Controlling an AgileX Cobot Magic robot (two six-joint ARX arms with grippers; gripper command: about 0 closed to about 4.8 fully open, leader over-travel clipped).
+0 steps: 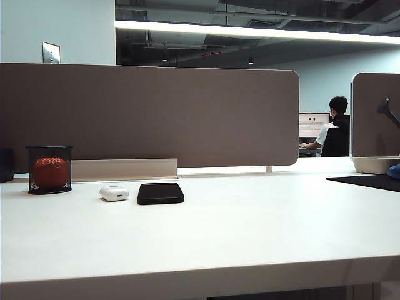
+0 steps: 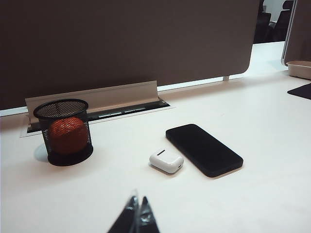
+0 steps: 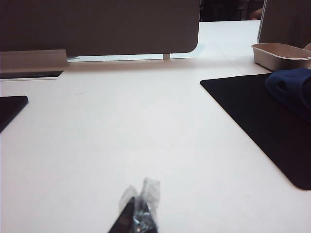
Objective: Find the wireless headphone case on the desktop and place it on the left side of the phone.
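Observation:
The wireless headphone case (image 1: 114,194) (image 2: 166,161), small, white and glossy, lies on the white desktop (image 1: 250,225) just left of the phone (image 1: 160,193) (image 2: 203,149), a flat black slab. A narrow strip of desk separates the two. A corner of the phone (image 3: 10,109) also shows in the right wrist view. My left gripper (image 2: 137,203) is shut and empty, hovering over the desk short of the case. My right gripper (image 3: 141,196) is shut too, with clear film on its tips, over bare desk. Neither gripper shows in the exterior view.
A black mesh cup (image 1: 49,169) (image 2: 65,132) holding an orange ball stands left of the case. A brown-grey partition (image 1: 150,115) backs the desk. On the right lie a black mat (image 3: 262,116), a blue object (image 3: 291,87) and a beige tray (image 3: 282,56).

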